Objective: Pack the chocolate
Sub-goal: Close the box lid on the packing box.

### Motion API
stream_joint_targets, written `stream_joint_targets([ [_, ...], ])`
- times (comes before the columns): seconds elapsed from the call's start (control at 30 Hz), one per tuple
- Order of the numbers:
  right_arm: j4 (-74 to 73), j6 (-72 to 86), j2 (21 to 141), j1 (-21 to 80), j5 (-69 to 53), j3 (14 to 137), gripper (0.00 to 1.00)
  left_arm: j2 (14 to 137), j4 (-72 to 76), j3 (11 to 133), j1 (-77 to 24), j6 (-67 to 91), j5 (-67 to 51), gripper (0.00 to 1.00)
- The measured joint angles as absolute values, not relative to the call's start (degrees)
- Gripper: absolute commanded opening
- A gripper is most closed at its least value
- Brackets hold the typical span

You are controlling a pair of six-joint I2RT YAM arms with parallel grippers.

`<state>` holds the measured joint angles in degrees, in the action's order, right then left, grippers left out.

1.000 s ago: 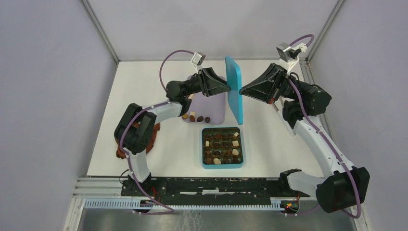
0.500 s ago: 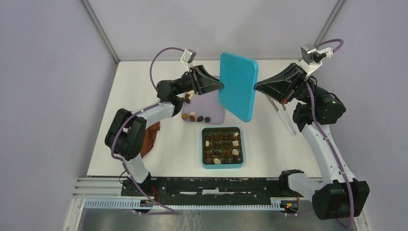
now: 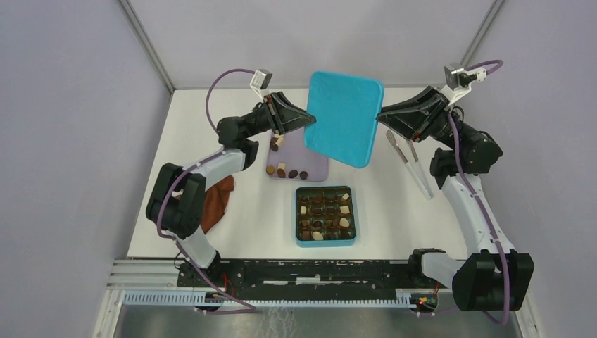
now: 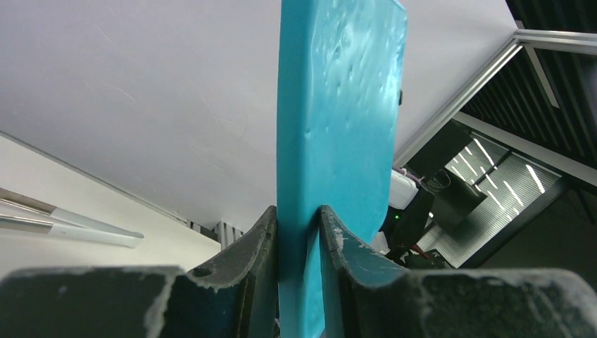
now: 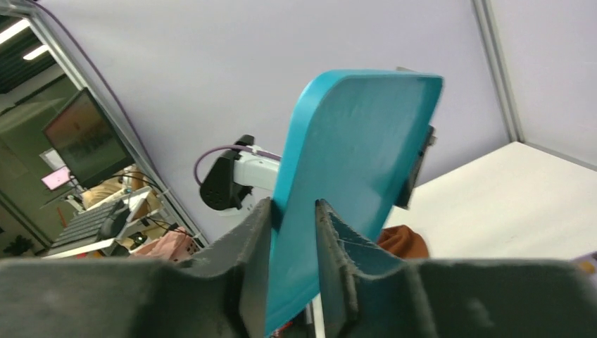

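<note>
The teal box [image 3: 325, 238] sits open on the table with chocolates [image 3: 324, 213] in its brown gridded insert. A few more chocolate pieces [image 3: 286, 171] lie on a lilac tray [image 3: 317, 167] behind it. The teal lid [image 3: 343, 117] is held in the air above the tray, tilted. My left gripper [image 3: 311, 120] is shut on its left edge, and my right gripper [image 3: 381, 116] is shut on its right edge. The lid shows edge-on between the left fingers [image 4: 304, 232] and between the right fingers [image 5: 294, 239].
Metal tongs [image 3: 409, 163] lie on the table right of the lid. A reddish-brown cloth [image 3: 217, 198] lies at the left by the left arm. Grey walls enclose the table on three sides.
Both grippers have turned the lid from nearly edge-on to broad face toward the top camera. Both arms spread outward.
</note>
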<state>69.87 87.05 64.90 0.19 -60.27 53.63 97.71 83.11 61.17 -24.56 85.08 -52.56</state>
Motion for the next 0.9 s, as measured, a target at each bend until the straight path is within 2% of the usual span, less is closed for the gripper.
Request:
stream_joint_targets([
  [0.07, 69.10, 85.62, 65.36, -0.03, -60.51, 53.28, 0.49, 96.95, 83.22, 60.73, -23.94, 85.36, -52.53, 0.02],
  [0.1, 66.50, 82.41, 65.47, -0.14, -61.63, 53.15, 0.60, 96.51, 83.26, 60.55, -23.57, 85.49, -52.47, 0.02],
  [0.2, 60.10, 75.53, 64.62, -0.21, -62.54, 53.36, 0.76, 94.56, 83.99, 59.83, -22.26, 85.71, -50.87, 0.02],
  [0.3, 47.62, 63.18, 63.51, -0.05, -64.12, 54.63, 0.89, 93.60, 84.58, 57.91, -22.48, 85.95, -49.76, 0.02],
  [0.37, 38.94, 54.78, 63.33, 0.30, -64.60, 55.81, 0.93, 92.60, 84.97, 55.35, -23.31, 85.91, -49.63, 0.02],
  [0.47, 27.07, 43.55, 63.16, 0.32, -64.55, 56.47, 0.92, 91.22, 85.54, 51.70, -24.10, 86.04, -49.04, 0.02],
  [0.57, 17.69, 34.59, 63.00, 0.32, -64.20, 56.55, 0.84, 89.49, 85.36, 47.66, -24.14, 85.38, -47.68, 0.02],
  [0.63, 14.79, 31.07, 62.98, 0.38, -64.01, 55.79, 0.83, 87.48, 84.68, 45.28, -24.36, 83.44, -46.44, 0.02],
  [0.8, 16.45, 30.72, 62.96, 0.93, -63.99, 49.78, 0.85, 78.54, 74.43, 42.30, -26.96, 73.87, -42.92, 0.02],
  [0.9, 27.00, 38.98, 63.40, 1.13, -64.64, 43.24, 0.83, 73.78, 70.91, 39.83, -28.01, 70.06, -40.25, 0.02],
])
